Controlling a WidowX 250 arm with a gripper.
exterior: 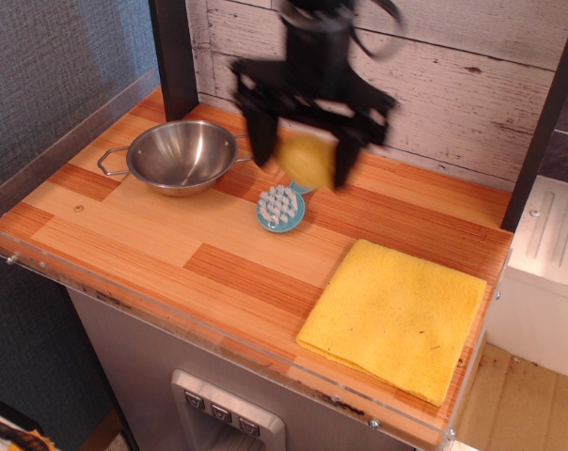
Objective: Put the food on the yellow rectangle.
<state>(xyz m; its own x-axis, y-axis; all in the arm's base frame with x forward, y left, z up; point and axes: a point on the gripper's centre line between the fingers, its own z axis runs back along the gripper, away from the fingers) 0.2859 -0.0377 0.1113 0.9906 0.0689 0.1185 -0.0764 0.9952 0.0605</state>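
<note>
My black gripper [305, 162] is shut on the pale yellow toy potato [306, 160] and holds it in the air above the counter, over the teal scrub brush [281, 207]. The image of the arm is motion-blurred. The yellow cloth towel [397, 318] lies flat at the front right of the counter, to the right of and nearer than the gripper, with nothing on it.
A steel bowl [179, 156] with handles stands empty at the back left. The brush handle is partly hidden behind the gripper. A clear acrylic rim [218, 331] runs along the counter's front and left edges. A wooden plank wall [453, 85] backs the counter.
</note>
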